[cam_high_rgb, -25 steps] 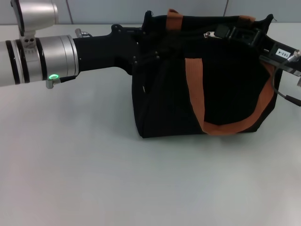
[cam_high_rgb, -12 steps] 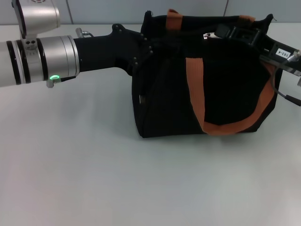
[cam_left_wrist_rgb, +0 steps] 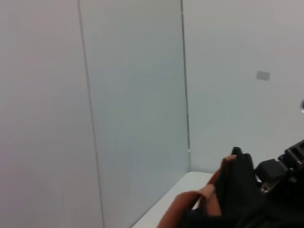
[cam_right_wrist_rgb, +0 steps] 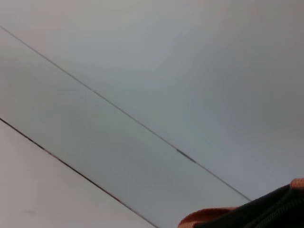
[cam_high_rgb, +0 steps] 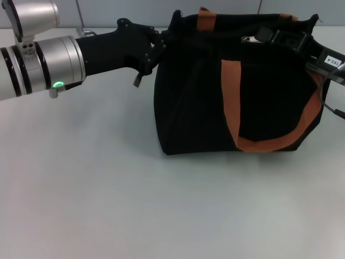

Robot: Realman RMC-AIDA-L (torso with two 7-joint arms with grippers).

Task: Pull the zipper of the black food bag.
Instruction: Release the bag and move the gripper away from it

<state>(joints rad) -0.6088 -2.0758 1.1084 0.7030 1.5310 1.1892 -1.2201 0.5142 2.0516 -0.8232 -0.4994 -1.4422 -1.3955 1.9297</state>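
Upper right of the head view: black food bag (cam_high_rgb: 237, 86) standing upright on the white table (cam_high_rgb: 135, 205), long axis running across the frame, broad face with the orange strap (cam_high_rgb: 230, 91) turned toward the camera. Along the top edge, zip line running left to right, with the zipper (cam_high_rgb: 249, 39) a small silver glint right of centre, pointing roughly leftward along that line.

At the bag's upper left corner: left gripper (cam_high_rgb: 161, 39), black, reaching in from the left of the frame and pressed against the corner fabric; cannot tell whether clenched or released. At the top right edge: right gripper (cam_high_rgb: 280, 38), close beside the zipper on its right; cannot tell whether grasping it.

Below and left of the bag: wide bare table. Behind: pale wall panels (cam_left_wrist_rgb: 133, 95). Right end of the bag close to the frame's right edge.
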